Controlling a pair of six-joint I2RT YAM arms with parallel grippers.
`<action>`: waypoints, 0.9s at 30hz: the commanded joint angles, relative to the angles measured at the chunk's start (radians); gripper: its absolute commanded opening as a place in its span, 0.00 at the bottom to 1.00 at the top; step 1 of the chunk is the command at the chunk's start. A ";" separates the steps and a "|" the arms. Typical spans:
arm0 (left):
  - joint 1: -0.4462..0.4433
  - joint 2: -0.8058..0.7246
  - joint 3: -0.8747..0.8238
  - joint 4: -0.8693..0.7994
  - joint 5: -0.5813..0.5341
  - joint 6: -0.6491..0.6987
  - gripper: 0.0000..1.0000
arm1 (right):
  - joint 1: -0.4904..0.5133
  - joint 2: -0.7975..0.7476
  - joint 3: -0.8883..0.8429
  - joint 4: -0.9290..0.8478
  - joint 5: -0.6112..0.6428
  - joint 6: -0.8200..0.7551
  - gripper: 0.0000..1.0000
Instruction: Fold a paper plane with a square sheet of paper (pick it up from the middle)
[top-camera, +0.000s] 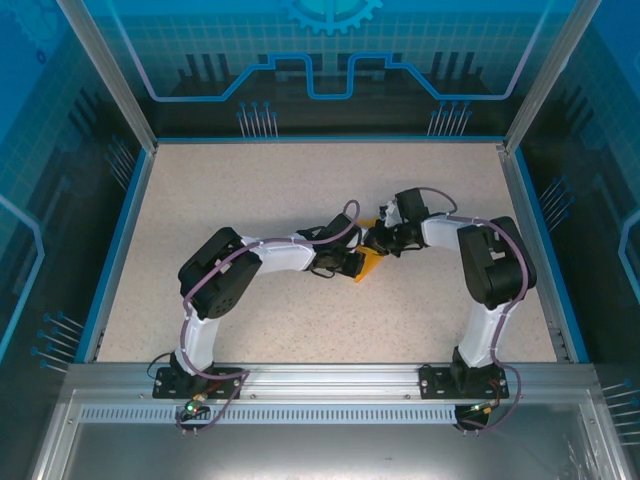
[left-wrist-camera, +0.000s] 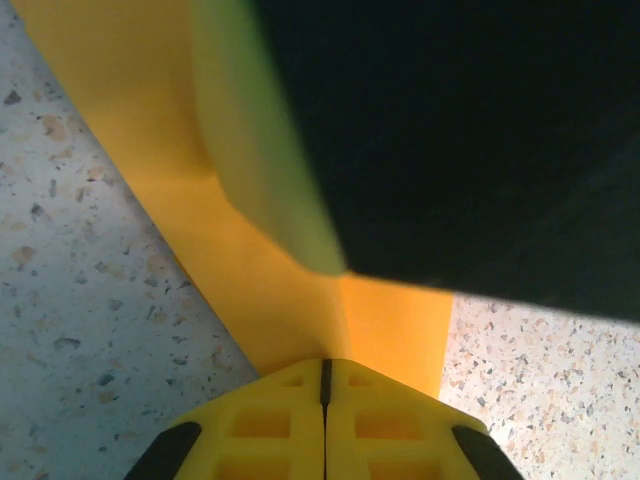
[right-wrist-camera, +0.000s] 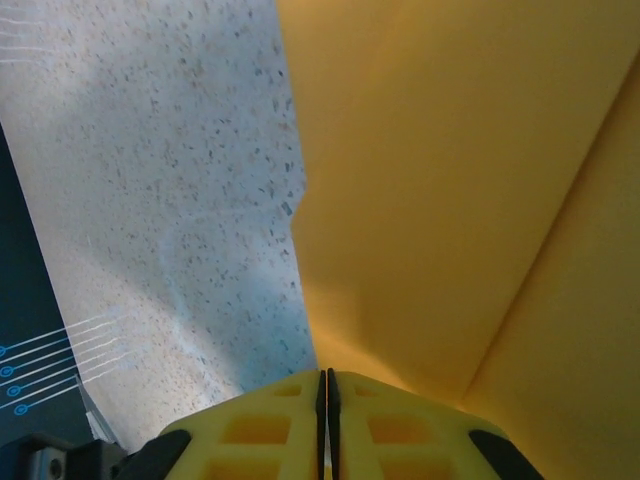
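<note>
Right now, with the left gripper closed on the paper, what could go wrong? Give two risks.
1. The left gripper pinches the orange-yellow paper. Pulling too hard could tear it.
2. In the top view the two wrists crowd together above the table, so a small move might make them collide or crumple the crease.

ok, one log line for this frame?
left claw: shut on orange-yellow paper | right claw: part open by same paper | paper: creased, at table centre | stage: mid-fold
</note>
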 joint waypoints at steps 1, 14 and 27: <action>-0.007 0.039 -0.049 -0.192 0.008 0.023 0.06 | 0.008 0.040 -0.013 0.022 0.013 -0.002 0.11; -0.089 -0.011 -0.057 -0.261 -0.064 0.037 0.06 | -0.007 0.091 -0.046 -0.018 0.118 -0.045 0.10; -0.173 -0.042 -0.093 -0.365 -0.159 0.039 0.06 | -0.022 0.081 -0.059 -0.015 0.109 -0.054 0.10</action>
